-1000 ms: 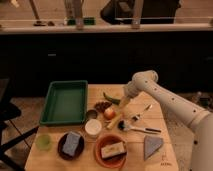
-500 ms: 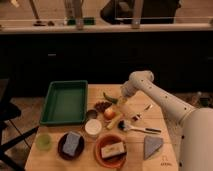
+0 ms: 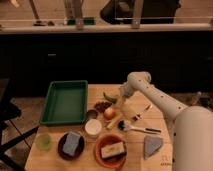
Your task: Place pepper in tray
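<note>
- Camera view: gripper (image 3: 120, 101) hangs low over the far part of the table (image 3: 96, 92), jaws spread wide, holding nothing.
- Pepper (image 3: 109, 96) lies on the table just beside it on the tray side, near the orange-red fruit (image 3: 109, 113). It is not yet in the tray (image 3: 50, 105).
- Step in hand, by my reading: reach and grasp.
- Set the 2 fingers across the pepper's thicker middle, descend straight and close gently, since the slender curve may roll.
- Avoid the fruit, and lift before carrying.
</note>
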Tool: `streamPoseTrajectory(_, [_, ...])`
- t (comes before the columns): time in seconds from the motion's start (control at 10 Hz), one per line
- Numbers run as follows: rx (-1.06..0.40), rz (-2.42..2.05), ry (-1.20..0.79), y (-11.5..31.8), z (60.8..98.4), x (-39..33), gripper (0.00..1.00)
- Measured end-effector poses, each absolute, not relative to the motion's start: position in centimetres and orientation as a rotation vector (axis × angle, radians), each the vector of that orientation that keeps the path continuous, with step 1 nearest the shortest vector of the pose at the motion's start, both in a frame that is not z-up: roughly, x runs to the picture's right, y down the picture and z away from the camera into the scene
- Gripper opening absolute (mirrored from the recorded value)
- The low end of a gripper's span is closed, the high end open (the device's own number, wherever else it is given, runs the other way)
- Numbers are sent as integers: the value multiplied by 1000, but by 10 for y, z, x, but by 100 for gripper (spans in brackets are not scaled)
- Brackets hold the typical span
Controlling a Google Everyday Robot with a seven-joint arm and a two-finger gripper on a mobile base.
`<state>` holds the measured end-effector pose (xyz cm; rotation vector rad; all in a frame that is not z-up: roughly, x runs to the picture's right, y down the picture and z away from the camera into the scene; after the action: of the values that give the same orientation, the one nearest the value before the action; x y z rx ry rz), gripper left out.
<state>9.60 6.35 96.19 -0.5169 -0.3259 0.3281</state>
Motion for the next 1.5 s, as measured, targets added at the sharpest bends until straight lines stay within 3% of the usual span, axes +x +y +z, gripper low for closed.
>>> streamPoseTrajectory(0.3, [-538, 325, -319, 68, 968, 97, 79])
streamPoseTrajectory(0.4, [-545, 320, -318, 69, 969, 96, 73])
streamPoseTrajectory(1.1, [-578, 295, -315, 79, 970, 96, 4])
streamPoseTrajectory(1.5, [-573, 293, -307, 80, 968, 100, 0])
